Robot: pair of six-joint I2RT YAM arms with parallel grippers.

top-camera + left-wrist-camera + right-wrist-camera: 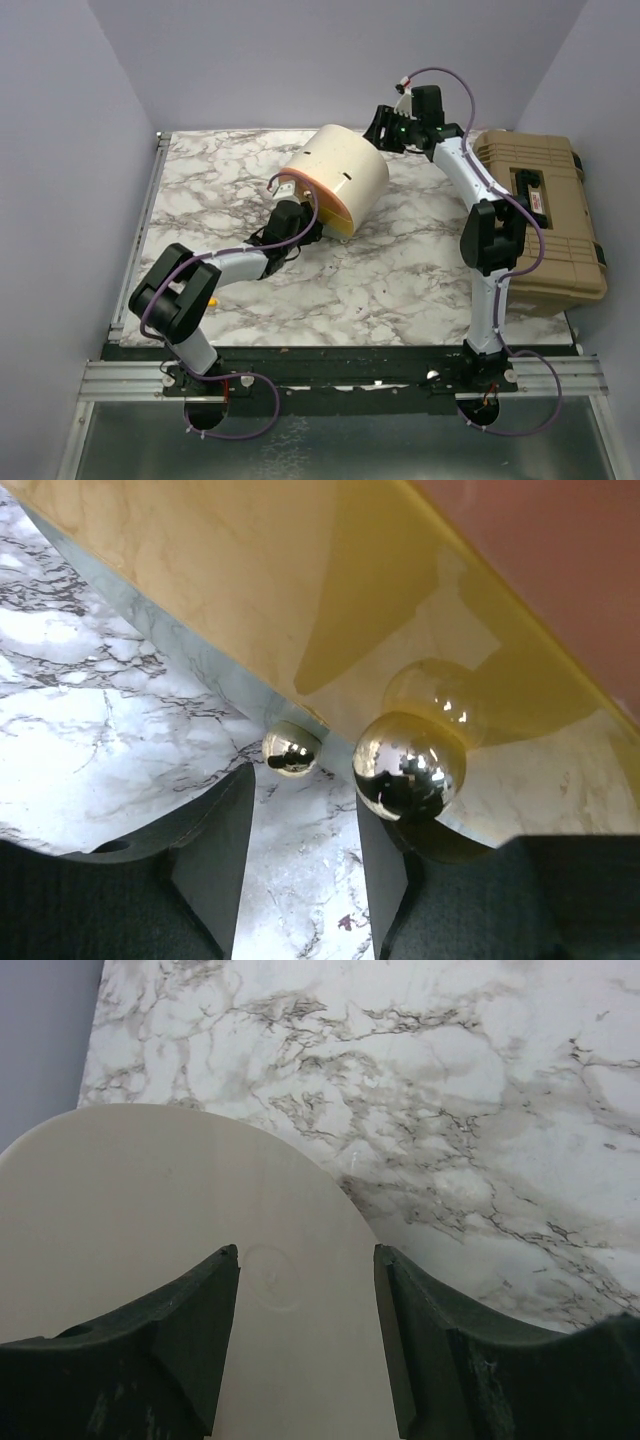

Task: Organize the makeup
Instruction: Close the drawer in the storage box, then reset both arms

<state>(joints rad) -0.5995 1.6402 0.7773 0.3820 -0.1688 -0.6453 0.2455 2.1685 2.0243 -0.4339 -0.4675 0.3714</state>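
Small gold ball (292, 748) and larger gold ball (408, 765) (knobs, perhaps) on the case (250, 580).

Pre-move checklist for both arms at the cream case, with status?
1. Left end effector open: ok, jaws apart, only table between them.
2. Gold balls centred in its gap: not ok; the smaller gold ball is just ahead of the gap, the larger gold ball sits over one finger.
3. Right end effector open: ok, jaws apart over the cream case wall.
4. Right touching the case: cannot tell.
5. Case opening faces left arm: ok.
6. Makeup in view: not ok, none visible.
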